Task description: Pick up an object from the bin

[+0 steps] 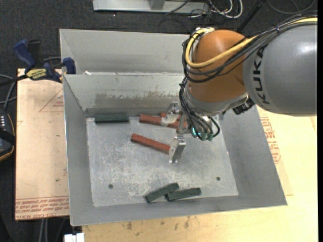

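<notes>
At the left of the grey bin [75,135], a dark green bar [111,118] lies flat against the foot of the back wall. Right of it, a rear red-brown bar [151,119] lies along the same wall. Nearer the middle of the floor, a slanted red-brown bar [150,143] dips toward the right. Two more dark green bars, the front pair [174,193], lie end to end by the front edge, touching. Right of centre, the tool [176,130] hangs low under its orange cover [217,64]. Its two fingers stand well apart and grip nothing. One finger is by the right end of the rear red-brown bar, the other just beside the right end of the slanted red-brown bar. Bare floor lies between them.
</notes>
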Controlling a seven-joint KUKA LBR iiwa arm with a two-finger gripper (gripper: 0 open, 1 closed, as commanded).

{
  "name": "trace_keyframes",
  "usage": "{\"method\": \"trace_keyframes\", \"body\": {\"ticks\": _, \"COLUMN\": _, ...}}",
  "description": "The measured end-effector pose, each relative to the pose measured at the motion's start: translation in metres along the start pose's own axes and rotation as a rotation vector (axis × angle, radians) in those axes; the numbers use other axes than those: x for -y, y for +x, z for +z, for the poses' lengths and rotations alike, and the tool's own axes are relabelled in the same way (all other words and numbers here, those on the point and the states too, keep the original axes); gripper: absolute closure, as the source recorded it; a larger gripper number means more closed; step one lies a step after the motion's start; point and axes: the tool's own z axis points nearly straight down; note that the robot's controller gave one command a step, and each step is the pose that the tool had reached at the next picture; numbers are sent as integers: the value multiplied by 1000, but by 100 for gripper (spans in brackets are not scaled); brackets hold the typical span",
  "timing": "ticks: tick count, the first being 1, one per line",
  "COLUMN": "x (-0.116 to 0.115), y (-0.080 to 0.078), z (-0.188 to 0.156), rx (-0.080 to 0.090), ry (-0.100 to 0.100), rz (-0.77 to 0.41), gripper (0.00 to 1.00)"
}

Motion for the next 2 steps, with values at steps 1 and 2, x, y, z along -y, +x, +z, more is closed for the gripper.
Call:
{"method": "trace_keyframes", "body": {"ticks": 1, "x": 0, "y": -2, "z": -4, "rx": 8, "ry": -1, "rz": 3, "gripper": 0}}
{"method": "trace_keyframes", "body": {"ticks": 2, "x": 5, "y": -13, "z": 47, "rx": 12, "ry": -2, "rz": 102, "gripper": 0}}
